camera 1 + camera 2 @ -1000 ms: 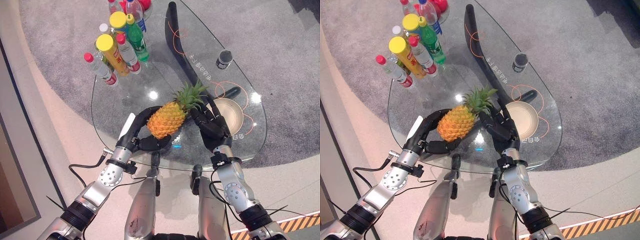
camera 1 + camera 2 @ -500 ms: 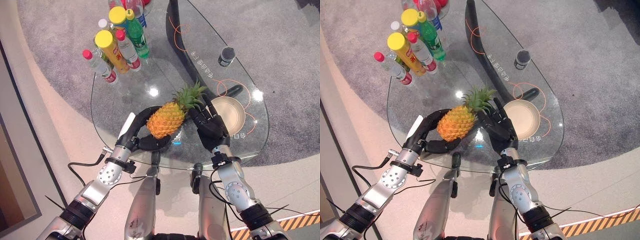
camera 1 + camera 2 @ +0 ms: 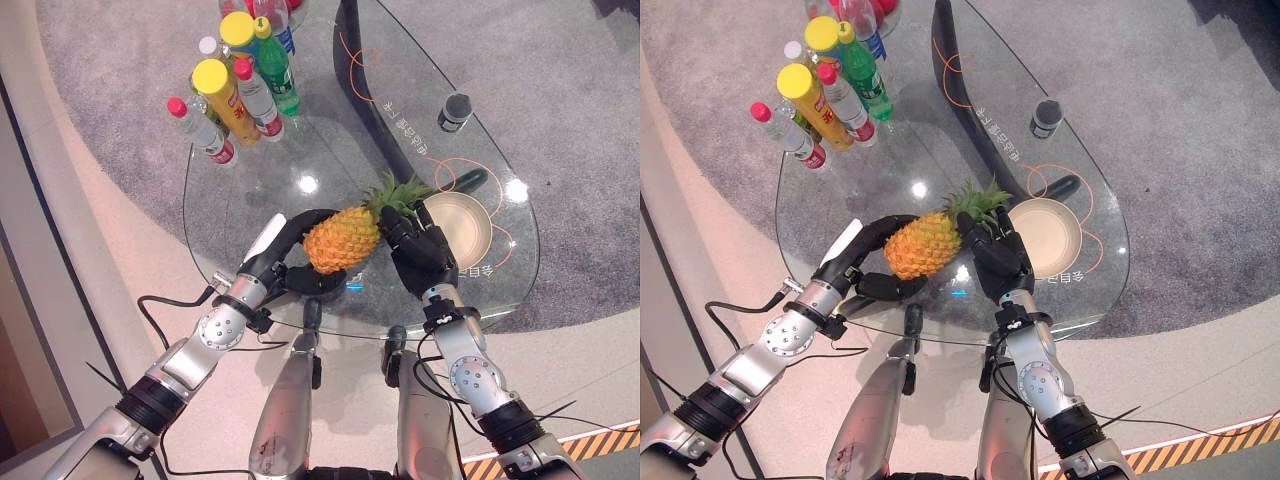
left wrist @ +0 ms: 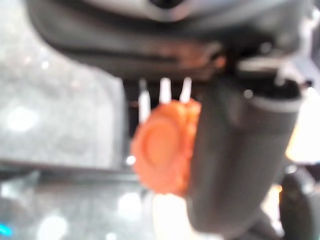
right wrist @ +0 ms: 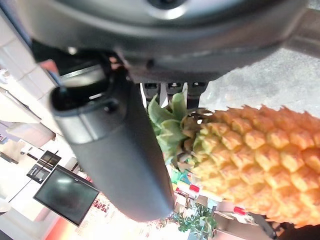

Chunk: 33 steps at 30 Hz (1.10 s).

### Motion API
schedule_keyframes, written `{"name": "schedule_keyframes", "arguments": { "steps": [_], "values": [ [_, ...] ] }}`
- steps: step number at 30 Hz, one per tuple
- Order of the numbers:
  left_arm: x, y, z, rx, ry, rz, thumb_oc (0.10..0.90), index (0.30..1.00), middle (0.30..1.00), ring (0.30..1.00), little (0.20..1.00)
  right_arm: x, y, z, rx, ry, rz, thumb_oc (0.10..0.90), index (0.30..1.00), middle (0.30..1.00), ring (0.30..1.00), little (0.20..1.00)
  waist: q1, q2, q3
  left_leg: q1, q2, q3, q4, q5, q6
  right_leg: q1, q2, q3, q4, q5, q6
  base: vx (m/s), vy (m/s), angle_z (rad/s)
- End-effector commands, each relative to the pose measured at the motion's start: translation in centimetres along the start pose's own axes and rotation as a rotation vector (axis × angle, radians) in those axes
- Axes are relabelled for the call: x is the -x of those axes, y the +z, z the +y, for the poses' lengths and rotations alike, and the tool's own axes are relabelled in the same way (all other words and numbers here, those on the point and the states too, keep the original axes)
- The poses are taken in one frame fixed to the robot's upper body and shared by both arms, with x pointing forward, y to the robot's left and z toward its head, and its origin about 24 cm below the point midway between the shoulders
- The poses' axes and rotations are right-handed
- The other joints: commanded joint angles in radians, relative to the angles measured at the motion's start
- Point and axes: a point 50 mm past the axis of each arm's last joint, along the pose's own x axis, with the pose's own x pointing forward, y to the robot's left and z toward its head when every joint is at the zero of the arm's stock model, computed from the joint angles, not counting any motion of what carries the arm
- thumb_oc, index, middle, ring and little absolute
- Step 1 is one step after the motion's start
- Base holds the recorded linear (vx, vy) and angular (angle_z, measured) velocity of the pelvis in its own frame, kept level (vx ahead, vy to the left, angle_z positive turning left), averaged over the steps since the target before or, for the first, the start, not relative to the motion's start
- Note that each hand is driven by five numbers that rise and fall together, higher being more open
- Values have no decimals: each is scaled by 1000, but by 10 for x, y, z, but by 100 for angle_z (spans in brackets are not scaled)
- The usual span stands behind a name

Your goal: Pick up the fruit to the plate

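A yellow-orange pineapple point(image 3: 342, 238) with a green crown hangs above the glass table point(image 3: 250, 200), lying sideways between both hands. My left hand point(image 3: 285, 265) curls its fingers round the fruit's base point(image 4: 162, 147). At the other end my right hand point(image 3: 425, 262) is open by the crown, with leaves and fruit point(image 5: 250, 155) between thumb and fingers. The cream plate point(image 3: 465, 232) lies on the table just right of the crown, beside my right hand.
Several bottles point(image 3: 235, 85) with yellow, red and white caps stand at the table's far left. A small dark jar point(image 3: 454, 110) sits at the far right. A black curved support point(image 3: 360, 80) runs under the glass. The table's near edge passes just beneath my wrists.
The pineapple has moved only slightly rightward, and its crown is still by the plate's edge. The right hand's spread fingers are still open at the crown end.
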Motion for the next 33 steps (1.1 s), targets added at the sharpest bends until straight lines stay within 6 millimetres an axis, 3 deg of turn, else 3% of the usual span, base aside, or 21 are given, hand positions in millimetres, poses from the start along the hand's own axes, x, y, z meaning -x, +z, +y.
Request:
{"name": "schedule_keyframes", "arguments": {
  "steps": [1,8,9,10,11,12,33],
  "values": [
    [-11,64,-29,-83,-263,-325,100,300,300,300,200,-29,12,89,-30,443,-68,800,900,900,900,900,-31,-31,-11,-6,-92,27,214,-153,78,76,8,-25,-288,281,22,0,0,0],
    [-13,58,-32,-78,-300,-282,100,300,300,300,200,-32,14,88,-35,436,-90,800,900,900,900,900,-35,-28,-11,-5,-92,33,213,-155,80,75,7,-21,-291,281,24,0,0,0],
    [-13,57,-32,-81,-301,-280,100,300,300,300,200,-32,15,87,-35,434,-91,764,869,869,869,864,-36,-27,-11,-5,-93,33,213,-155,81,74,8,-20,-290,282,24,0,0,0],
    [-13,57,-33,-82,-302,-277,100,300,300,300,200,-33,15,87,-35,433,-91,476,622,622,622,576,-36,-27,-11,-5,-93,34,212,-155,81,74,8,-20,-292,283,24,0,0,0],
    [-13,57,-33,-82,-302,-277,100,300,300,300,200,-33,15,87,-35,433,-91,369,531,531,531,469,-36,-27,-11,-5,-93,34,211,-154,81,74,8,-20,-292,283,24,0,0,0],
    [-13,56,-33,-84,-301,-275,100,300,300,300,200,-33,15,87,-35,434,-92,100,300,300,300,200,-36,-26,-11,-6,-93,33,211,-154,81,72,7,-20,-292,283,25,0,0,0],
    [-16,50,-32,-89,-278,-242,100,300,300,300,200,-35,20,84,-48,398,-136,100,300,300,300,200,-35,-23,-11,-4,-94,34,196,-149,81,68,10,-21,-299,287,26,0,0,0]
  ]
}}
